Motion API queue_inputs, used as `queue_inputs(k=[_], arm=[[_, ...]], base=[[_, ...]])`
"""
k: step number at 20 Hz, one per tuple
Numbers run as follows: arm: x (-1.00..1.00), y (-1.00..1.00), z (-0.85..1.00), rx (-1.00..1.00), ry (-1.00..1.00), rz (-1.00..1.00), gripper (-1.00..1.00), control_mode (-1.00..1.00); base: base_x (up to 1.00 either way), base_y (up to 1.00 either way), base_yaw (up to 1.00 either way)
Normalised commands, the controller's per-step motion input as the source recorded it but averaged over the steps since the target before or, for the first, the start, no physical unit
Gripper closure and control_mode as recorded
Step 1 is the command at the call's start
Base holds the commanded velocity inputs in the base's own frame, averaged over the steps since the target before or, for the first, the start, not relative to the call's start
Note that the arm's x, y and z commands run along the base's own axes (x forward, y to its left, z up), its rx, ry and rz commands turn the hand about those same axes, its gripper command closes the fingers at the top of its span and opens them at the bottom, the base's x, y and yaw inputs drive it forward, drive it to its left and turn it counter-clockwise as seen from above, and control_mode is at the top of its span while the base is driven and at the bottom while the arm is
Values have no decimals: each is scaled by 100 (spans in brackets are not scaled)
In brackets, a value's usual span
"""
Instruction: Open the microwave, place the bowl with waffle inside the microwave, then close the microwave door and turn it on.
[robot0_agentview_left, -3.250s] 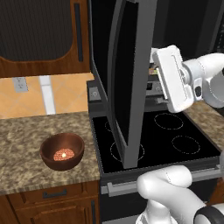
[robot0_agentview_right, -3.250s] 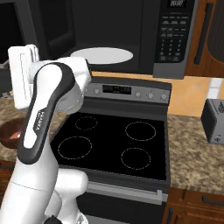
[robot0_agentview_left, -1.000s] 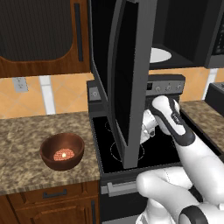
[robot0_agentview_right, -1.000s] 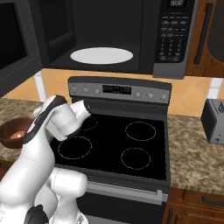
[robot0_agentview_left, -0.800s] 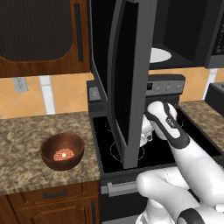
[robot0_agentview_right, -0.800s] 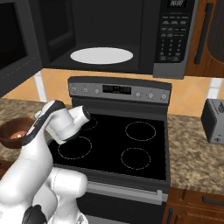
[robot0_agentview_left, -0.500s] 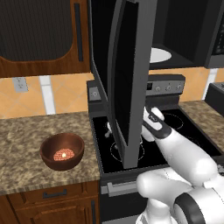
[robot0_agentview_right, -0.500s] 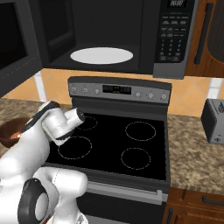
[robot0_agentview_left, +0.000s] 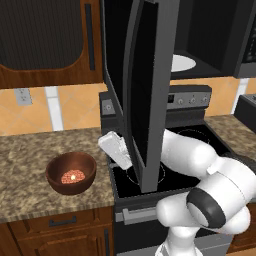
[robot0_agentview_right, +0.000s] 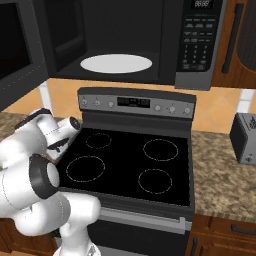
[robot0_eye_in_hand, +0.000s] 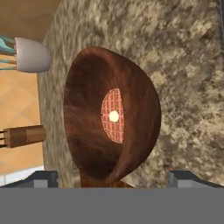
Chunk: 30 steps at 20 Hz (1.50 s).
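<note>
From the left base view, the microwave door (robot0_agentview_left: 150, 85) stands swung wide open, edge-on to the camera, so the step in hand looks like fetching the bowl (robot0_agentview_left: 71, 172). The bowl sits on the counter (robot0_agentview_left: 30, 165) to the gripper's far side, near but not touching, with the waffle (robot0_agentview_left: 72, 176) lying in its bottom. The white hand (robot0_agentview_left: 116, 150) reaches out from under the door's lower edge over the seam between stove (robot0_agentview_left: 200, 145) and counter, angled down towards the bowl; the fingers themselves are hidden here. To do this well, I judge the gripper should come down over one wall of the bowl, one finger inside and one outside, clear of the waffle, and lift level so nothing slides.

From the right base view, the arm folds low and leftward across the front-left of the stove, elbow bulked near the camera, wrist pointing away to the left. The microwave (robot0_agentview_right: 125, 40) above is open, its white turntable (robot0_agentview_right: 116, 63) bare.

From the hand view, the two dark finger tips (robot0_eye_in_hand: 43, 178) stand far apart at the bottom edge, jaws spread wide and holding nothing. The bowl lies straight ahead between them, its near rim just beyond the tips, the waffle centred. A knife block (robot0_eye_in_hand: 22, 136) and a pale utensil holder (robot0_eye_in_hand: 30, 54) sit well off to one side.
</note>
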Motion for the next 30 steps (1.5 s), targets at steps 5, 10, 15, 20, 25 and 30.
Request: queue_inputs(k=[5, 10, 15, 20, 25, 30], arm=[[26, 35, -19, -18, 10, 0, -100, -100], [22, 0, -29, -19, 8, -4, -100, -100], [6, 2, -18, -13, 0, -2, -100, -100], [1, 13, -25, -11, 0, -1, -100, -100], [9, 17, -36, -5, 0, 0, -100, -100], [8, 14, -40, -4, 0, 0, -100, -100]], base=[[0, 0, 0], [0, 0, 0], [0, 0, 0], [0, 0, 0], [0, 0, 0], [0, 0, 0]])
